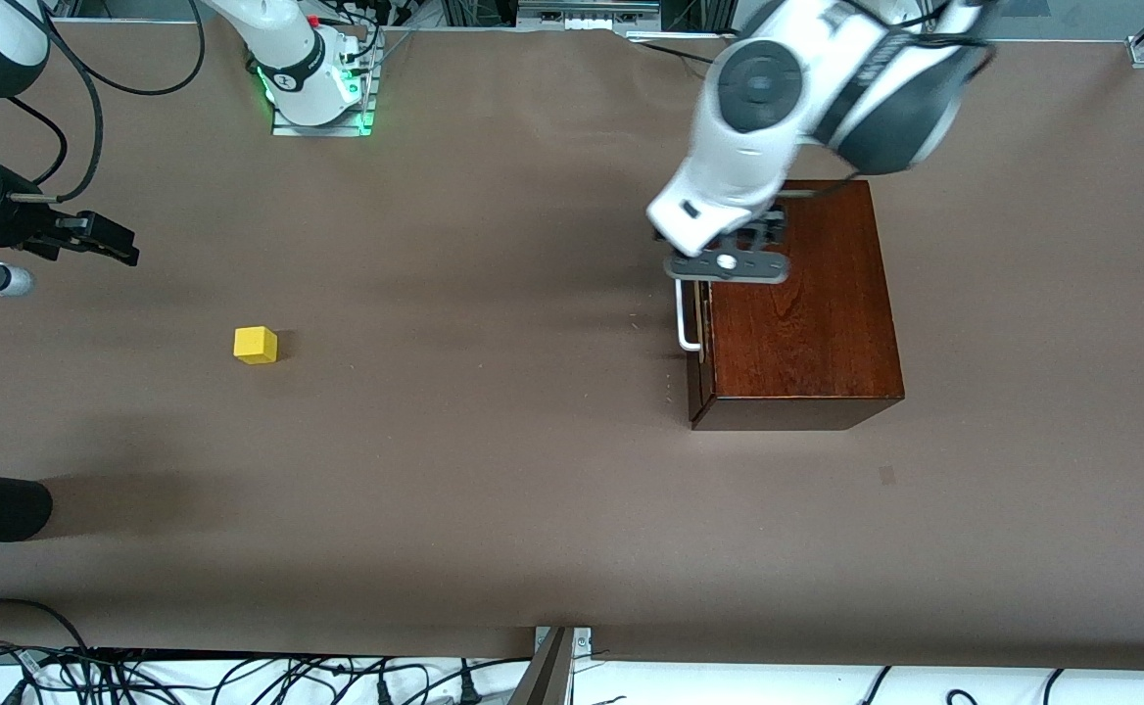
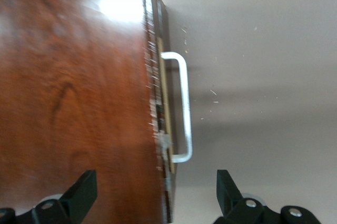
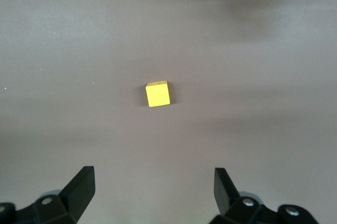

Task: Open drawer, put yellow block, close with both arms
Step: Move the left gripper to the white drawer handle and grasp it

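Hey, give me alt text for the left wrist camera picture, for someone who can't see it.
Seen from above, the left claw hangs open over the edge of a glossy dark-brown wooden box, its two black fingers spread wide. The drawer in the box's side is shut or nearly so, its white bar handle sticking out over the brown table.

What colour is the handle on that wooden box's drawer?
White. The handle is a white bar, clearest in the left wrist view.
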Controlling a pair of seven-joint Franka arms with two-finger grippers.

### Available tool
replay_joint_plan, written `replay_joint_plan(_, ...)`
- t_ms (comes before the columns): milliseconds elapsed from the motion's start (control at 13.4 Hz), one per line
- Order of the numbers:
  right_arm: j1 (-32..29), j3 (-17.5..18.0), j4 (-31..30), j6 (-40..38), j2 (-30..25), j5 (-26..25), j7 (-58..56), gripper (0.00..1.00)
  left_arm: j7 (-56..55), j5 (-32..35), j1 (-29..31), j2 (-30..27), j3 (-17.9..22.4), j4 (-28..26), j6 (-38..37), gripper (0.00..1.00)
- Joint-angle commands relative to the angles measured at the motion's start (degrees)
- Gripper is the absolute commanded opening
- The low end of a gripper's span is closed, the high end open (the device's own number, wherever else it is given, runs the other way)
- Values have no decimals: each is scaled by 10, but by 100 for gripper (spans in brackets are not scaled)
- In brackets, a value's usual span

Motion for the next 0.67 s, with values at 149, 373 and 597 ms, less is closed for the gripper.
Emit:
replay_joint_plan(149,-2,1,2,-5,-1,-1,-4,100,-34,26,-43,45,3,6,17,100)
replay_joint_plan(373,-1,1,2,-5,0,-1,-3,100,-56,55,-54,84,2,7,43,100)
replay_joint_plan(597,-1,1,2,-5,3,-1,-3,100,-80,81,-78,110,4,8,57,100)
